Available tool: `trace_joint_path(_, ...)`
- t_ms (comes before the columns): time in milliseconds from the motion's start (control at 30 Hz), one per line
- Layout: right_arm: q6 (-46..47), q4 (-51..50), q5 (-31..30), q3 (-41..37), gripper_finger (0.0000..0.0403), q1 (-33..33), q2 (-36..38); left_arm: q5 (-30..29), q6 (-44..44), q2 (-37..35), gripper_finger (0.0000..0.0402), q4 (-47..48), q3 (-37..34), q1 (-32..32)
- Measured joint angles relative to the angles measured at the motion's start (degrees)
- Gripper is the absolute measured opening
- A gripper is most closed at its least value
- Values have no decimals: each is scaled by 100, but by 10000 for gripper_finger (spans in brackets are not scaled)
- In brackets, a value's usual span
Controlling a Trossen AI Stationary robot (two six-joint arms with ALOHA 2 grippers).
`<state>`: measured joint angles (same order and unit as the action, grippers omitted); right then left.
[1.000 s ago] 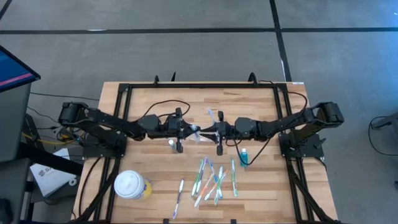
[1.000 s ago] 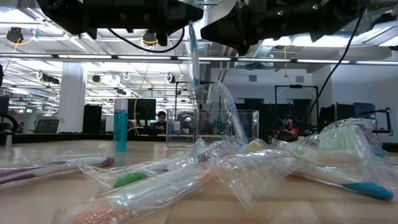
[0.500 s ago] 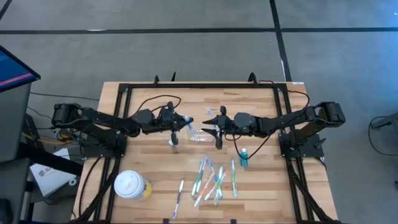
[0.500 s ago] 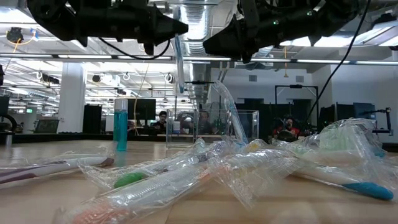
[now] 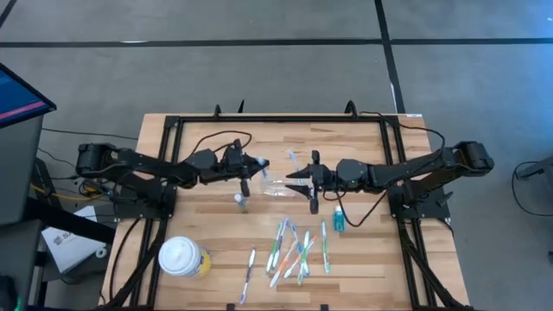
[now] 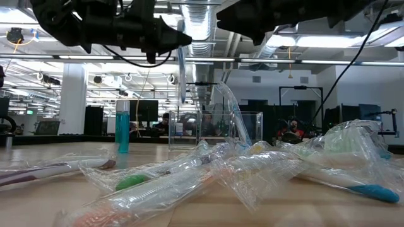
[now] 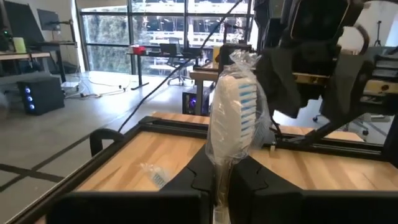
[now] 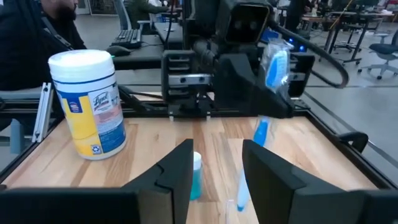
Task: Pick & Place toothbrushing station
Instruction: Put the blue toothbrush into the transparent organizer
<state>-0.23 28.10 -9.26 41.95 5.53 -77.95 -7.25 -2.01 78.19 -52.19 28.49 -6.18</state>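
Judging the holder point(image 5: 275, 184) by its look: likely light, stiff, thin-walled and slick, easy to tip or skid, and apt to crack under a hard squeeze. Best taken by one long wall near the rim, one finger inside and one outside, with a gentle pinch. Stands upright on the table point(image 5: 389, 259), open top up, holding one wrapped toothbrush. Flanked by both arms: just to its left, the left gripper point(image 5: 248, 168), clenched on a wrapped toothbrush point(image 7: 233, 109) held above table level with the handle end farthest from the fingers; just to its right, the right gripper point(image 5: 298, 175), released and holding nothing, fingers spread. Nearer the front edge than the holder, a loose pile of wrapped brushes point(image 5: 294, 246); front and left of it, a white-lidded tub point(image 5: 181, 257). Compared with a second ago: left gripper and toothbrush drawn off to the holder's left, where before the brush hung almost over it. Compared with half a second ago: right gripper backed slightly away to the holder's right and largely out of the low view's middle; left barely shifted. Holder itself unmoved throughout.
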Motion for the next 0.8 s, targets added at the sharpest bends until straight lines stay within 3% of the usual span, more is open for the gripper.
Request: trace_joint_path(800,-28,-13,0,0,128,12,2,4,-292,1357,9,-533,2,-248)
